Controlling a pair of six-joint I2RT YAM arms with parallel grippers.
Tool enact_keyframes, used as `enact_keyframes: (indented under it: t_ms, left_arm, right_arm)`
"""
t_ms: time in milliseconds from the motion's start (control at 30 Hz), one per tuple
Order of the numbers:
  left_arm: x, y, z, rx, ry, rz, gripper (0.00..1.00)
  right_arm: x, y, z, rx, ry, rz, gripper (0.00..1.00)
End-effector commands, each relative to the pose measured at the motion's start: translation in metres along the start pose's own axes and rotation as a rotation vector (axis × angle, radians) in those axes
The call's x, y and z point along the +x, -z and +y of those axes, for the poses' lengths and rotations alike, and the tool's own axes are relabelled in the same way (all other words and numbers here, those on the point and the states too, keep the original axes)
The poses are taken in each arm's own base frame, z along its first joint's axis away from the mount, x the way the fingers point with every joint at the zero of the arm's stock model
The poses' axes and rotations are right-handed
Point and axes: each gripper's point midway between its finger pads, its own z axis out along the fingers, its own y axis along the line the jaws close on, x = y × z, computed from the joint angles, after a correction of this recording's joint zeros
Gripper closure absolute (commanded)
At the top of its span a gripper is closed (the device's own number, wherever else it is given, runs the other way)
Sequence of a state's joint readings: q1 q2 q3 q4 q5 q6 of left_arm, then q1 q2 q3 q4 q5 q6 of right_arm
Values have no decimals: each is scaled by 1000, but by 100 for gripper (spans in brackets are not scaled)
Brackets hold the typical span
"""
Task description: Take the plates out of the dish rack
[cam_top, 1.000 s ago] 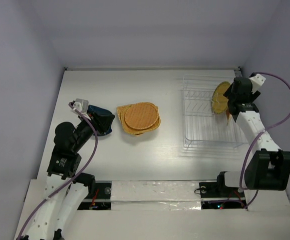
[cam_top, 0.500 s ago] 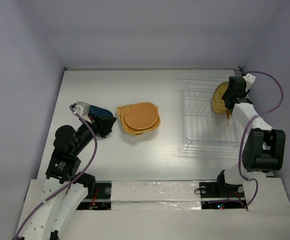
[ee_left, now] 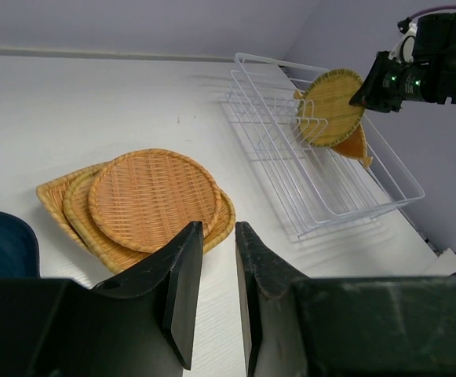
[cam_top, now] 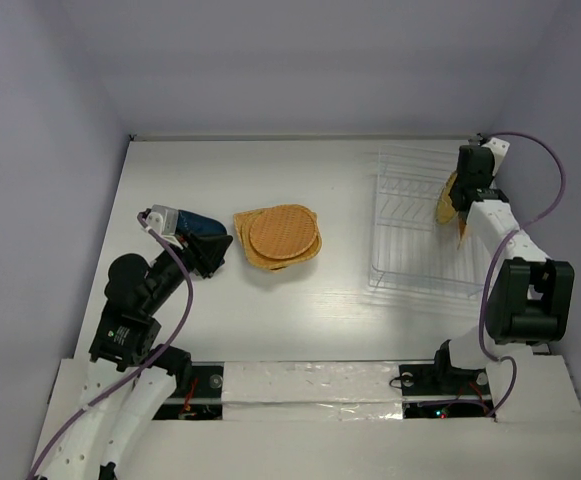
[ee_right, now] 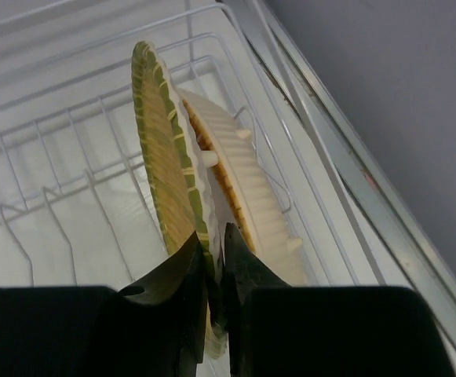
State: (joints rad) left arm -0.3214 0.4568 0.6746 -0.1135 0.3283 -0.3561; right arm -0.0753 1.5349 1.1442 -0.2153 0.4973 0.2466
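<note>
The clear dish rack point(cam_top: 410, 270) stands at the right of the table. A round woven plate point(ee_right: 161, 157) stands on edge between its tines, and my right gripper point(ee_right: 214, 236) is shut on that plate's rim. A second tan plate point(ee_right: 247, 188) leans just behind it. Left of centre lies a stack of woven plates point(cam_top: 278, 237), with a dark blue dish point(cam_top: 202, 225) further left. My left gripper point(ee_left: 218, 229) hovers low beside the stack, its jaws a narrow gap apart with nothing between them. The blue dish point(ee_left: 4, 243) shows at that view's left edge.
The rack point(ee_left: 322, 204) sits close to the right wall. White table surface lies between the stack point(ee_left: 145, 200) and the rack. Both arm bases stand at the near edge.
My right gripper has closed from wide open onto the round plate's rim, and the plate now shows more edge-on. The rack has shifted slightly right. The left arm barely moved.
</note>
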Motion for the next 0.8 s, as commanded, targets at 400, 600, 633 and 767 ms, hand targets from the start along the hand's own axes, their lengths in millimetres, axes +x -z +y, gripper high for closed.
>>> enact_keyframes:
  t_ms: [400,600,633,767]
  left_arm:
    - [-27,5,-14,34,-34,-78,79]
    - [-26,3,-13,32,-34,-71,79]
    - [-25,3,-12,32,-34,-67,79]
    - [-25,2,-13,33,-34,-66,79]
  right_arm:
    - [-86,95,1,256,109,-306,100]
    - [-108,134,-6,208,-15,-375,100]
    - [-111,148,-2,163,-43,-399,100]
    - [-112,184,39,-83,-79,-421,100]
